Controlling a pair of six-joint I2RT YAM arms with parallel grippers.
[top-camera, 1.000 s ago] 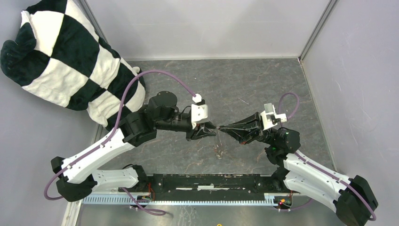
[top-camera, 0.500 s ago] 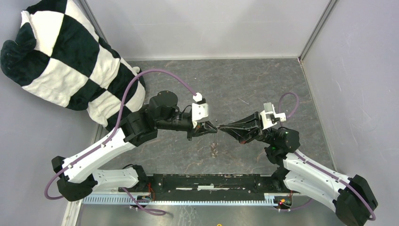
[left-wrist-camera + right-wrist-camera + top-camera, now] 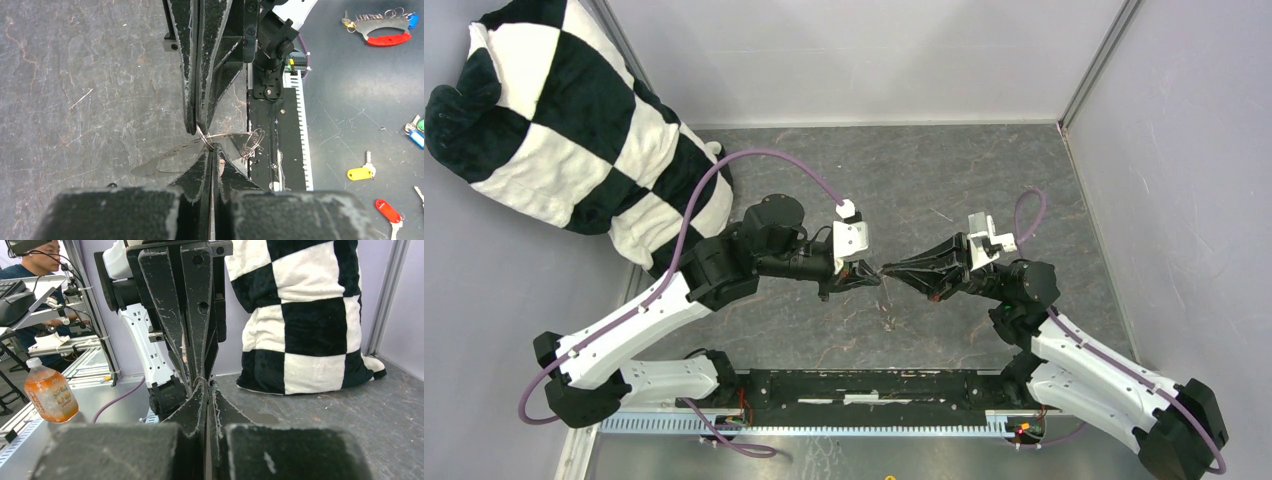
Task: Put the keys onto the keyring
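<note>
Tip to tip at the centre of the overhead frame! The left fingers (image 3: 197, 170) are pressed fully together on the keyring (image 3: 248, 142). The right fingers (image 3: 187, 75), reaching down from the top of the left wrist view, are clamped shut on the same thin wire just beside them. So the keyring hangs in the air over mid-bench (image 3: 75, 100), its jagged loop dangling right of both pinches. The keys I can pick out lie apart from it, and none looks threaded on.

To my eye this is the set-up. One side should hold firm while the other works the wire open, gently and with no tugging apart, or that thin loop bends or slips.

The left wrist view gives the wire and its shadow, plus a yellow-tagged key (image 3: 360, 173) off the bench at right. Overhead barely shows the wire. The right wrist view offers a tiny arc of wire, a chequered cushion (image 3: 300, 315) and a bottle (image 3: 50, 395).
</note>
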